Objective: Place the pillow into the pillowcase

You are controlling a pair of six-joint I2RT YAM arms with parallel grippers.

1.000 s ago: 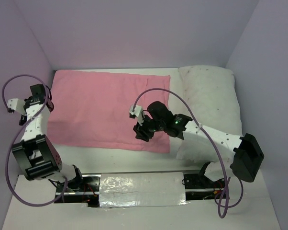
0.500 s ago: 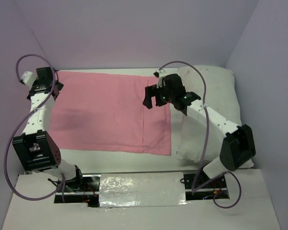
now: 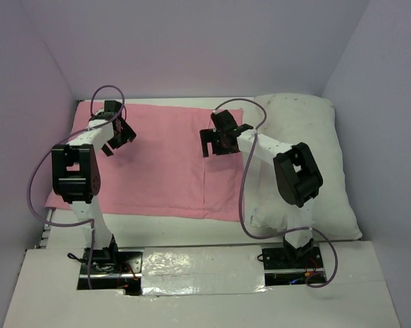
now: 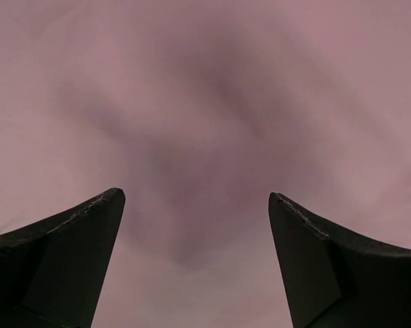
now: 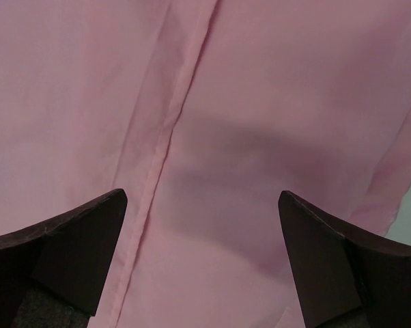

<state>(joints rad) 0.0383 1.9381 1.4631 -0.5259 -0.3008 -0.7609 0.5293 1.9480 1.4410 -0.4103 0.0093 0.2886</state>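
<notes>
The pillowcase (image 3: 158, 167) lies flat, with the pillow (image 3: 315, 137) just beside its right edge. The left gripper (image 3: 119, 142) and right gripper (image 3: 216, 147) both hang wide open over the pink cloth, the right one above its seam

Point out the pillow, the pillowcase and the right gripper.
pillow (image 3: 334, 160): top view, bare part right of the arm.
pillowcase (image 3: 161, 164): top view, its flat middle.
right gripper (image 5: 202, 197): right wrist view, midway between fingertips.

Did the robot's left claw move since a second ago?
Yes. The left gripper went rightward, away from the left wall, and now hangs over the pillowcase with its jaws open.
</notes>
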